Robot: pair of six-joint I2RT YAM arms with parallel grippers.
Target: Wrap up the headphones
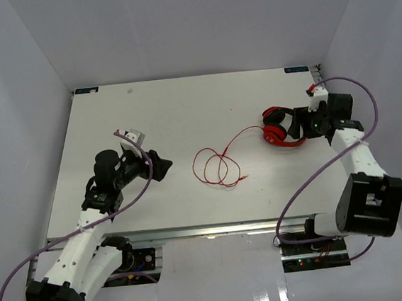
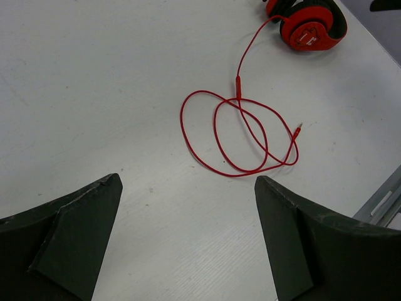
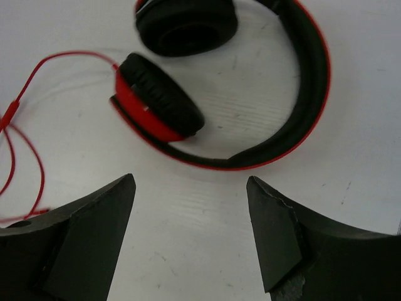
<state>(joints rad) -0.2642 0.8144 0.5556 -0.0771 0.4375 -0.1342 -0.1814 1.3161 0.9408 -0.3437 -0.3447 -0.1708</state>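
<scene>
The red headphones lie flat on the table at the right, ear cups toward the left. Their thin red cord runs left and lies in loose loops at mid table, plug end near the front. My right gripper is open, right beside the headband, which lies just ahead of its fingertips, untouched. My left gripper is open and empty, left of the cord loops, a short way from them. The headphones also show at the top of the left wrist view.
White walls enclose the table on three sides. Thick purple robot cables arc beside each arm. A metal rail runs along the table's front edge.
</scene>
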